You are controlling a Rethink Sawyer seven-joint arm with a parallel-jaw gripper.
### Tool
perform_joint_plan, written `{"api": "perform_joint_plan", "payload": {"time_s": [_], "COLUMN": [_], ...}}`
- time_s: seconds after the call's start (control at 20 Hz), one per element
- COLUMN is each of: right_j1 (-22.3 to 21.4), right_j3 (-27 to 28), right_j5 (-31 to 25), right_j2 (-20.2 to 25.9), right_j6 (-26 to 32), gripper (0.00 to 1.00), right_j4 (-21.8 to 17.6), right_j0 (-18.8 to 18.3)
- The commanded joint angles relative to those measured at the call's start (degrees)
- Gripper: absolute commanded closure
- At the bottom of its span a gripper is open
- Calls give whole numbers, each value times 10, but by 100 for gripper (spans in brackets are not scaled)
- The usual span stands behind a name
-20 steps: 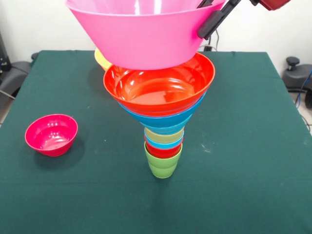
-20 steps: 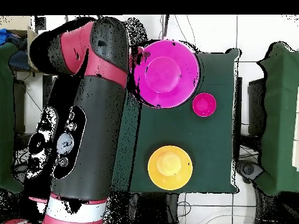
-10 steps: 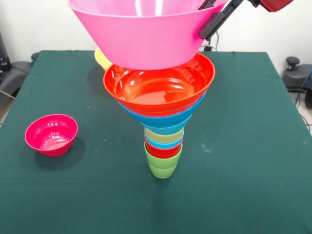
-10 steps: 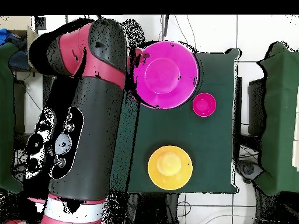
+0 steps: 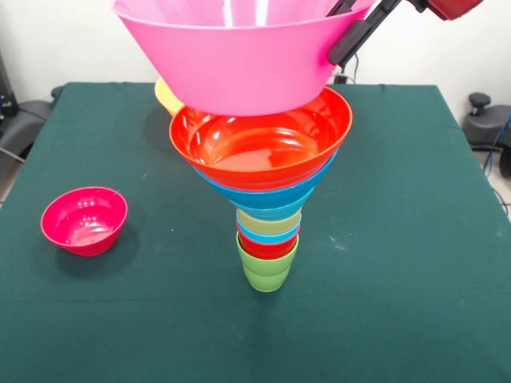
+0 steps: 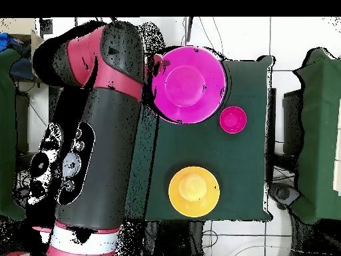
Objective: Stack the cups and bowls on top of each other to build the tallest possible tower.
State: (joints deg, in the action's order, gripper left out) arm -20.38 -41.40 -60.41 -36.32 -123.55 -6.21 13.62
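Step in hand: adding the pink bowl [image 5: 231, 60] to the tower [image 5: 267, 195]. The fingers [image 5: 351, 30] are closed on the pink bowl's rim at front-view right: one black finger runs down the outer wall, the other seems to be inside the rim, mostly cut off at the top edge.

The bowl hangs in the air below and to the side of the fingers. Its base is just above the red-orange bowl [image 5: 259, 148], the tower's top, and looks shifted a bit toward front-view left of it. Can't tell if the two touch; prob. not seated yet.

Tower, top down: red-orange bowl, blue bowl [image 5: 267, 195], small lt-blue bowl, then cups nested w/ the lime cup [image 5: 267, 267] as base on the table [image 5: 415, 263]. Narrow foot, wide top, so likely tippy.

Still loose: the magenta bowl [image 5: 84, 219], well away from the fingers at front-view left, and the yellow bowl [image 6: 193, 191], in front view just a sliver behind the pink one.

Next move calls for:
- centring the pink bowl over the red-orange one, since the off-centre rim grip may leave it tilted
- lowering slowly, straight down
- opening the fingers only once it sits inside, then lifting clear w/o dragging the rim

Any side push on the top could topple the whole stack.
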Motion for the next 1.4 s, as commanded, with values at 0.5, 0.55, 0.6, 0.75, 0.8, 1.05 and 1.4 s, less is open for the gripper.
{"api": "perform_joint_plan", "payload": {"time_s": [0.5, 0.55, 0.6, 0.75, 0.8, 1.05, 1.4], "right_j1": [5, 6, 6, 9, 9, 11, 13], "right_j3": [-70, -69, -70, -70, -71, -78, -82], "right_j5": [57, 58, 59, 62, 63, 74, 85], "right_j2": [36, 35, 34, 32, 32, 27, 24], "right_j6": [21, 20, 19, 16, 15, 8, 5], "gripper": [100, 100, 100, 100, 100, 100, 100], "right_j4": [-47, -47, -47, -47, -47, -51, -52], "right_j0": [20, 20, 21, 21, 22, 24, 23]}}
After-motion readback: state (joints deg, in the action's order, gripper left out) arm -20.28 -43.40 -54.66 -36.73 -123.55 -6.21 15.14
